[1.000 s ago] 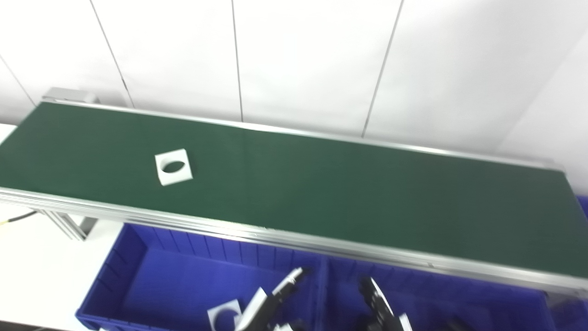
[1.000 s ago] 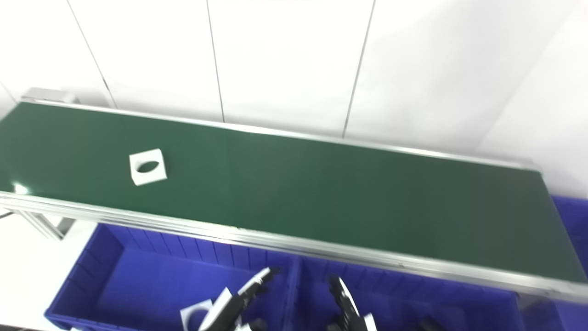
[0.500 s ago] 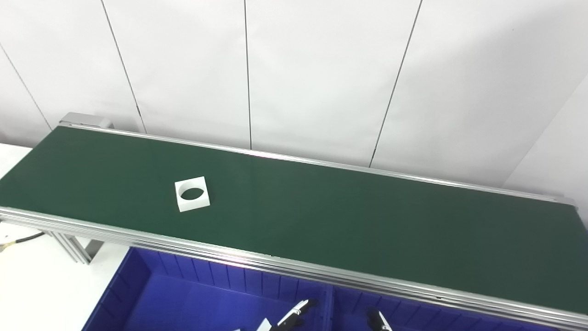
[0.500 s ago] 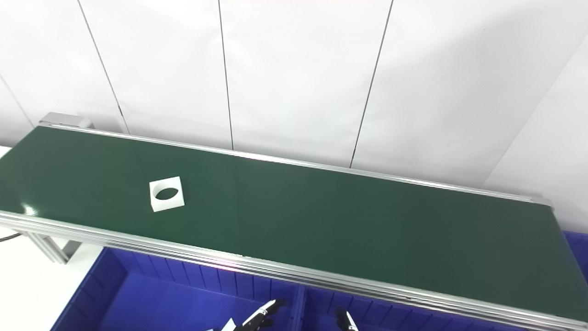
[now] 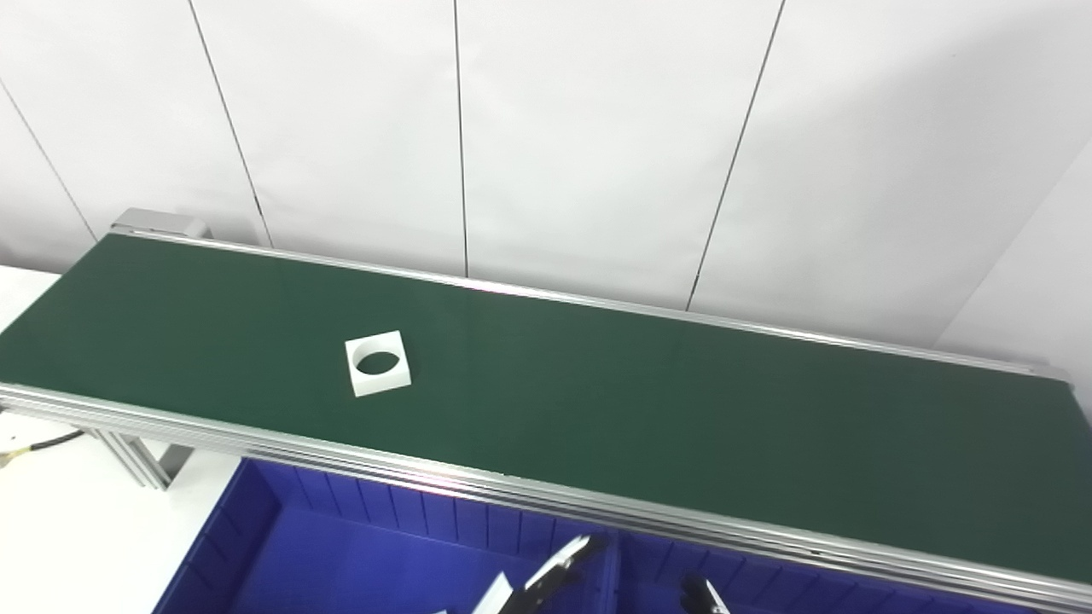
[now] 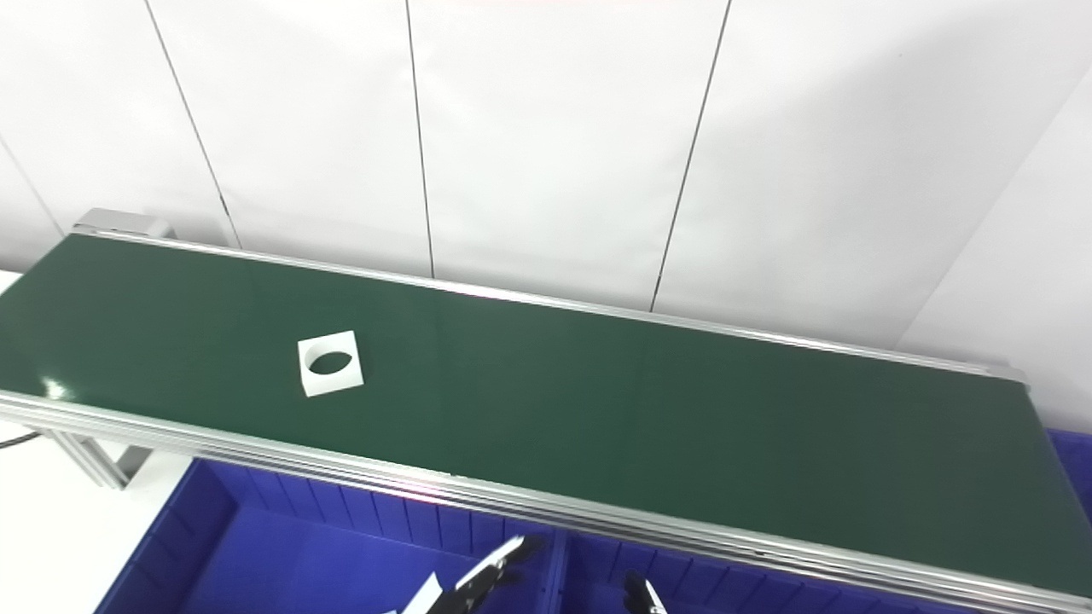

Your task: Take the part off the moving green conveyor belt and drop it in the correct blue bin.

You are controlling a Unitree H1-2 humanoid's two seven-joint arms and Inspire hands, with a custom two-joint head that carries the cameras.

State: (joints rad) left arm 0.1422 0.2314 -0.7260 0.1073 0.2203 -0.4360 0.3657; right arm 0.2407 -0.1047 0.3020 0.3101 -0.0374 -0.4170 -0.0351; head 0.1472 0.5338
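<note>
The white square part (image 5: 378, 363) with its round hole is lying flat on the green conveyor belt (image 5: 648, 401), left of centre, so the left hand (image 5: 546, 584), only fingertips showing, grip unreadable, is best waiting to meet it.

A white table (image 5: 60, 546) shows at the lower left, carrying the aluminium leg (image 5: 141, 456) of the green conveyor belt (image 5: 648, 409) and the left blue bin (image 5: 256, 554) beside it. On the belt lies 1 white square part (image 5: 378, 363) with a round hole through it, flat, toward the left end and nearer the front rail. A thin cable (image 5: 34, 445) trails over the table's left edge.
</note>
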